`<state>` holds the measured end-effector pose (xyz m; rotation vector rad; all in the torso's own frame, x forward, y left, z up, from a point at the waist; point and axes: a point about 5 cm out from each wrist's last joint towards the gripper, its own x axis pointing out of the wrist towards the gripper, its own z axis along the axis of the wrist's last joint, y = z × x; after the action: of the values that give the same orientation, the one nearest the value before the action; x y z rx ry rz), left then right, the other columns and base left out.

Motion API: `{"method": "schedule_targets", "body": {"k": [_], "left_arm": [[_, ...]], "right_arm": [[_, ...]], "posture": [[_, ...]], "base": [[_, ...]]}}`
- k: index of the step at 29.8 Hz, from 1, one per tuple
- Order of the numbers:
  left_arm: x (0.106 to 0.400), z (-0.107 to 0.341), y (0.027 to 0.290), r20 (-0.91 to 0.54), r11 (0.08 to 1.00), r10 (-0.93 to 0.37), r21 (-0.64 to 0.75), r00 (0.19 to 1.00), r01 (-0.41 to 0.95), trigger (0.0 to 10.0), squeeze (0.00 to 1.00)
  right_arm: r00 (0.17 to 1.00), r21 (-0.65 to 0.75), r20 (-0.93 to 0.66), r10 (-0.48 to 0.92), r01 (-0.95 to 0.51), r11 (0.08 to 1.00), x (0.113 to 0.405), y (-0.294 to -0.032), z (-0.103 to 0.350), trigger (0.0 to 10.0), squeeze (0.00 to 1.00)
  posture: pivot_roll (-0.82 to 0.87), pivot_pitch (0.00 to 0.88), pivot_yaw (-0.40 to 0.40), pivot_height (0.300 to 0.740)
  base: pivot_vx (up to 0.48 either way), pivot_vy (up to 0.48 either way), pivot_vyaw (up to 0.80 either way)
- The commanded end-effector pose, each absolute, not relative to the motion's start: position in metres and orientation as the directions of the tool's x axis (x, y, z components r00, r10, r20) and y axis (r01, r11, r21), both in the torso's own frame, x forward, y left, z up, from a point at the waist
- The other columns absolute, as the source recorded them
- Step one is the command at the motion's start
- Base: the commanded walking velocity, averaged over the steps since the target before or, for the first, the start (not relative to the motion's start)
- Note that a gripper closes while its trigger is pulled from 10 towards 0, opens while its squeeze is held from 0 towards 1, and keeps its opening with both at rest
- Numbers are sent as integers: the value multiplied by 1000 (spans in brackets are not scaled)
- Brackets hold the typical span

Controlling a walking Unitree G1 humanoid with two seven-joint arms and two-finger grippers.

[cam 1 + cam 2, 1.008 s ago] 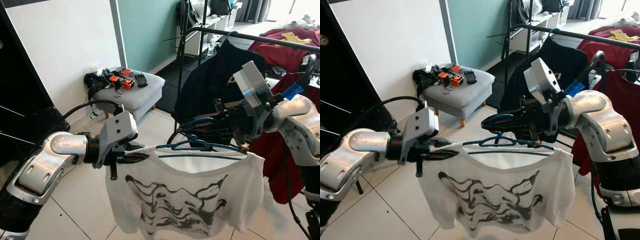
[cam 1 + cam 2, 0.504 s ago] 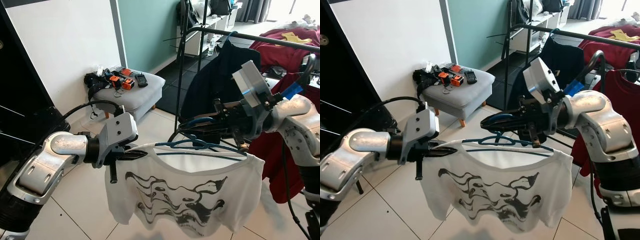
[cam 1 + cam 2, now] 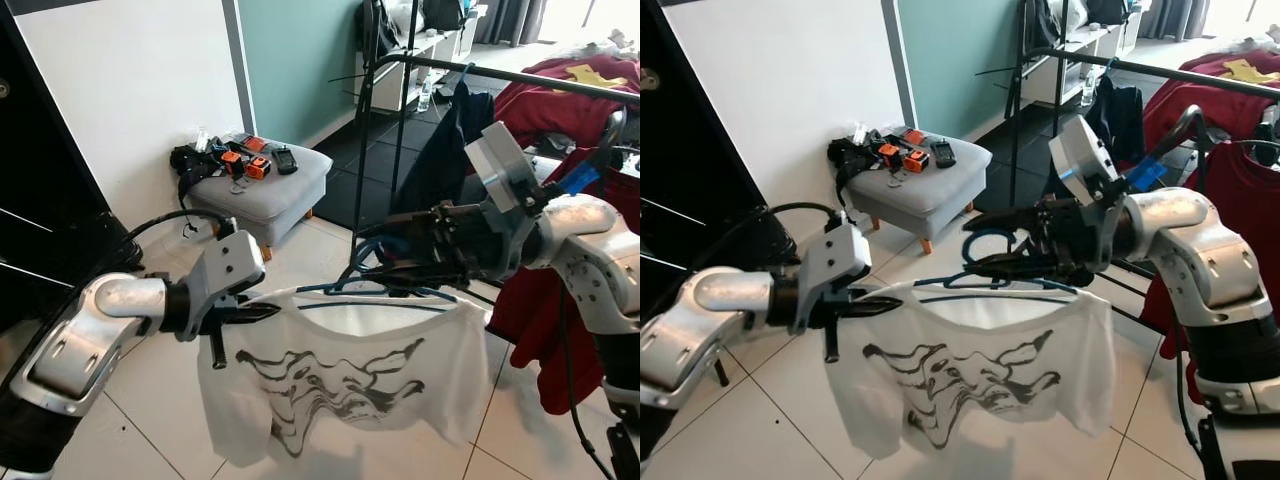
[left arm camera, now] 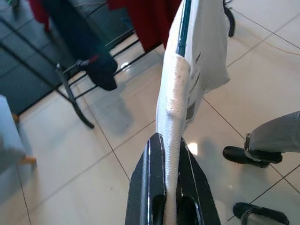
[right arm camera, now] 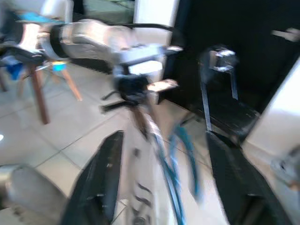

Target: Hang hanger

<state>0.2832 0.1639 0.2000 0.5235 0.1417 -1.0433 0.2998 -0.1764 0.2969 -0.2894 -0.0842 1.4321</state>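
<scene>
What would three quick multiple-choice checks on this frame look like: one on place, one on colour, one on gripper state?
1. Where do the orange-and-black gadgets lie?
A. on the grey footstool
B. on the floor tiles
C. on the clothes rail

2. What colour is the T-shirt on the hanger held between the arms?
A. dark red
B. navy
C. white with a black print

3. What is the left gripper doing?
A. open and apart from the shirt
B. shut on the T-shirt's shoulder
C. hanging idle

Key: 1 A, the gadgets sit on top of the grey footstool. 2 C, the T-shirt on the hanger is white with a wavy black print. 3 B, the left gripper has its fingers pressed on the fabric at the shoulder, while the right gripper stands open around the hanger.
</scene>
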Motion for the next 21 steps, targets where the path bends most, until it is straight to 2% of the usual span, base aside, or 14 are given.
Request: {"method": "schedule_targets", "body": {"k": [1,3,4,5,6,8,9,11,12,13,15,18,21], "left_arm": [[284,204,172,-349,419,-768,360,537,834,0,0],[281,189,187,-339,512,-728,307,595,802,0,0],[281,189,187,-339,512,-728,307,595,802,0,0],[278,182,194,-329,564,-704,280,629,777,0,0],[278,182,194,-329,564,-704,280,629,777,0,0],[269,163,198,-286,685,-647,190,707,703,0,0],[265,155,197,-254,740,-610,156,751,654,0,0],[260,150,195,-224,788,-569,127,791,602,0,0],[260,149,195,-199,819,-530,131,824,558,6118,0],[261,148,196,-159,870,-462,109,872,481,10000,0],[258,145,192,-92,931,-360,27,928,363,10000,0],[244,128,177,-85,953,-304,-28,949,303,10000,0],[235,113,171,-133,949,-316,-47,939,313,10000,0]], "right_arm": [[209,-275,-79,975,-944,180,303,-186,303,10000,1000],[308,-257,-6,951,-920,296,309,-200,304,10000,1000],[308,-257,-6,951,-920,296,309,-200,304,10000,1000],[358,-236,23,933,-905,353,311,-206,301,10000,1000],[358,-236,23,933,-905,353,311,-206,301,10000,1000],[524,-129,81,848,-838,530,319,-215,275,10000,1000],[615,-23,104,782,-784,620,324,-215,258,10000,0],[695,91,107,711,-719,689,329,-213,240,10000,0],[723,157,110,682,-691,706,330,-211,231,10000,0],[774,236,108,624,-629,740,331,-205,213,10000,0],[851,381,64,522,-504,775,327,-192,176,10000,0],[892,497,-37,451,-375,782,306,-164,122,10000,0],[898,462,-75,434,-354,813,301,-159,113,10000,0]], "posture": [[-79,27,57,740],[-79,38,50,740],[-79,38,50,740],[-79,40,49,740],[-79,40,49,740],[-82,48,50,740],[-85,55,49,740],[-86,56,47,740],[-88,59,47,740],[-87,64,45,740],[-81,70,38,740],[-70,76,35,740],[-70,80,34,740]], "base": [[0,0,0],[0,0,0],[0,0,0],[0,0,0],[0,0,0],[0,0,0],[0,0,0],[0,0,0],[0,0,0],[0,0,0],[0,0,-313],[0,0,-708],[0,0,-765]]}}
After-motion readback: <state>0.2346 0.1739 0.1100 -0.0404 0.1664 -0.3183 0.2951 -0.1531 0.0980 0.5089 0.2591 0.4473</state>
